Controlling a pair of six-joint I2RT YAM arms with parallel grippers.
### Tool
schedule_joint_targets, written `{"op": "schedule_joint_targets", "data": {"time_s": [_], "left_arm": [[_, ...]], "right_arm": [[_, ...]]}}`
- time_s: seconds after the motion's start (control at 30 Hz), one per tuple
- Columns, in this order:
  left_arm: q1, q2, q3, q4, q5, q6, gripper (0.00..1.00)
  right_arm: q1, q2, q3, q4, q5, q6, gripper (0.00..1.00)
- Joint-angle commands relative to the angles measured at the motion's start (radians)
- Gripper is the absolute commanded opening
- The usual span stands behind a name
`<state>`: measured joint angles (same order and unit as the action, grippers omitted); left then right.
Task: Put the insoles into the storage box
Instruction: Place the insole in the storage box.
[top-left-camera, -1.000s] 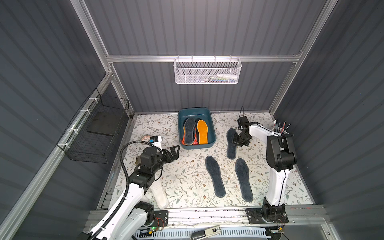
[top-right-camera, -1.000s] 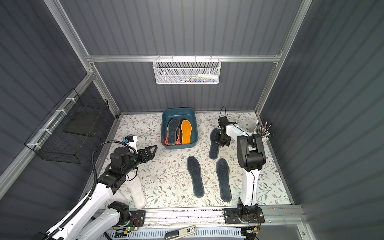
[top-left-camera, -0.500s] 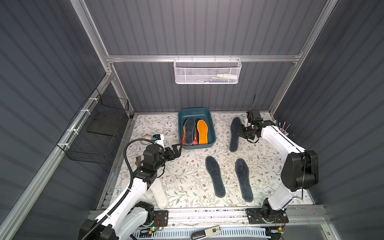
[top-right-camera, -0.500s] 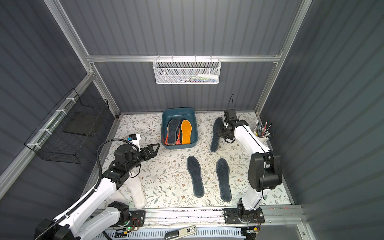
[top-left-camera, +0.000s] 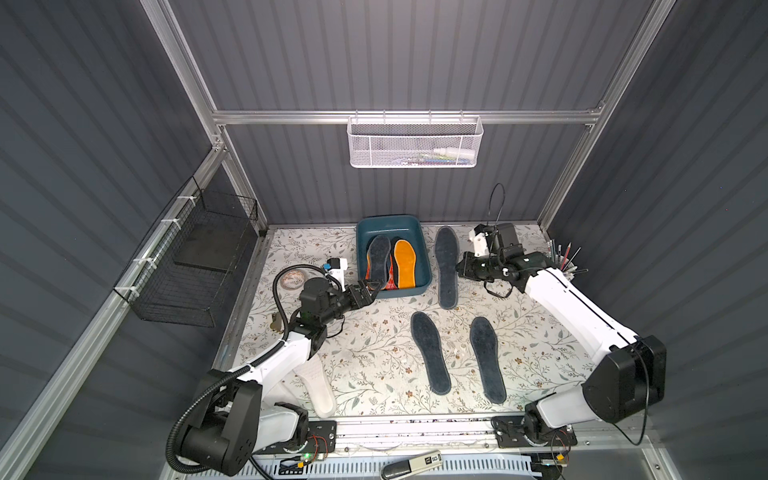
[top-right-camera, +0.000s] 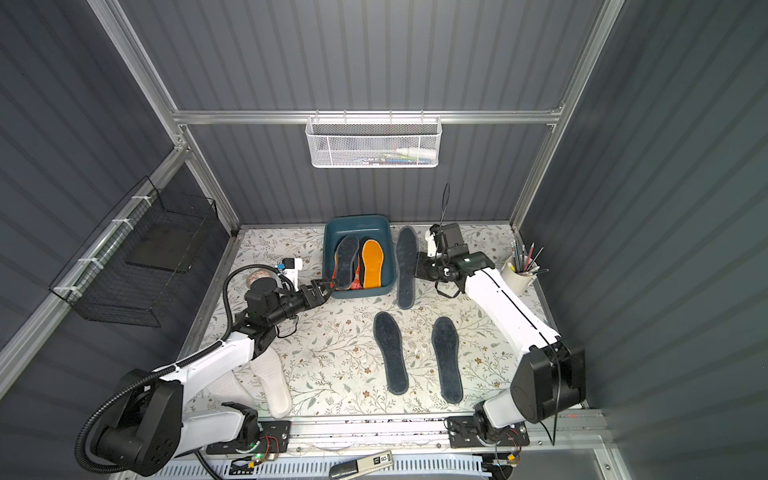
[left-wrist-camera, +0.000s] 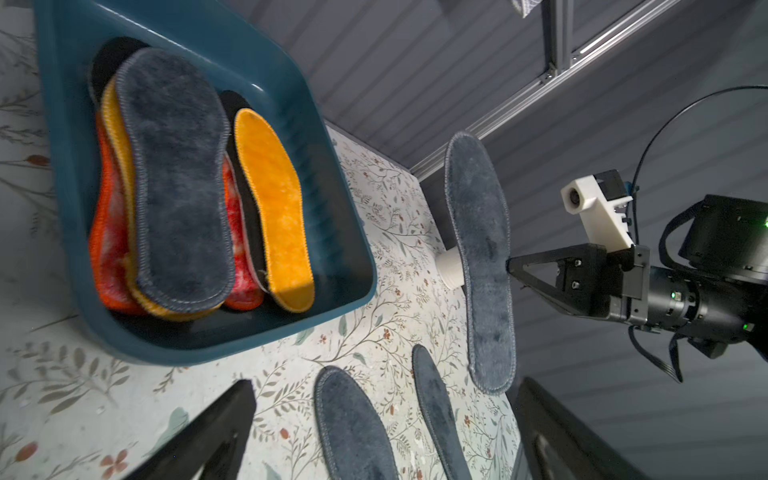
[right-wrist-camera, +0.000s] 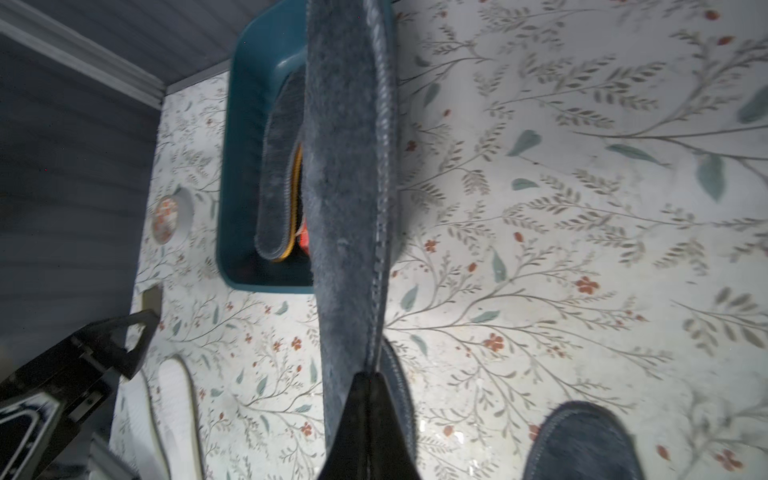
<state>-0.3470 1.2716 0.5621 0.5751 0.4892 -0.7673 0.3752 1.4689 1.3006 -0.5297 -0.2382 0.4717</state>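
- While the held insole (top-left-camera: 446, 266) hangs just beside the storage box (top-left-camera: 395, 292), on the right arm's side, the box lies toward the robot's left of it. The coming move is, I judge, a short sideways carry over the nearest wall.
- Its long axis runs front to back, parallel with the box's long sides, so little turning looks needed.
- The right gripper (top-left-camera: 459, 268) is pinched on that insole's long edge, about midway along, and this arm is plainly the nearer one.
- The left gripper (top-left-camera: 372, 286) stands spread wide and empty by the box's front corner on its own side.
- Stacked insoles (top-left-camera: 379, 257) already fill much of the box. Two grey insoles (top-left-camera: 430, 353) and white insoles (top-left-camera: 318, 386) lie on the table (top-left-camera: 374, 332).
- Both top views leave it unclear whether the insole is lifted. The left wrist view (left-wrist-camera: 482, 257) shows it clear of the table, its face turned toward the box. The right wrist view (right-wrist-camera: 345, 166) shows the pinch close up, with the insole hiding part of the box.
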Motion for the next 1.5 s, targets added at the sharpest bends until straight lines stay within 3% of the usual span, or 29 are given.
{"op": "schedule_joint_targets", "data": {"time_s": [0.0,0.3,0.63,0.73,0.83,1.07,1.13,1.3,1.47], "left_arm": [[0.003,0.012,0.039,0.091,0.073,-0.030,0.98],[0.003,0.029,0.042,0.147,0.101,-0.060,0.98],[0.003,0.047,0.045,0.202,0.100,-0.088,0.93],[0.003,0.056,0.051,0.230,0.101,-0.100,0.81],[0.003,0.063,0.062,0.251,0.106,-0.112,0.62],[0.003,0.048,0.071,0.234,0.075,-0.111,0.00],[0.003,0.042,0.070,0.232,0.075,-0.109,0.00],[0.003,0.041,0.063,0.291,0.128,-0.115,0.00],[0.003,0.083,0.080,0.383,0.216,-0.170,0.00]], "right_arm": [[0.058,-0.005,-0.007,0.075,-0.067,0.018,0.00],[0.199,0.061,0.022,0.211,-0.196,0.052,0.00],[0.284,0.082,-0.006,0.292,-0.320,0.055,0.00],[0.303,0.085,-0.015,0.314,-0.339,0.052,0.00],[0.312,0.095,-0.022,0.330,-0.347,0.068,0.00],[0.308,0.108,-0.029,0.346,-0.358,0.076,0.00],[0.296,0.095,-0.042,0.345,-0.353,0.076,0.10],[0.219,0.009,-0.149,0.465,-0.405,0.108,0.46],[0.182,-0.026,-0.210,0.572,-0.486,0.118,0.57]]}}
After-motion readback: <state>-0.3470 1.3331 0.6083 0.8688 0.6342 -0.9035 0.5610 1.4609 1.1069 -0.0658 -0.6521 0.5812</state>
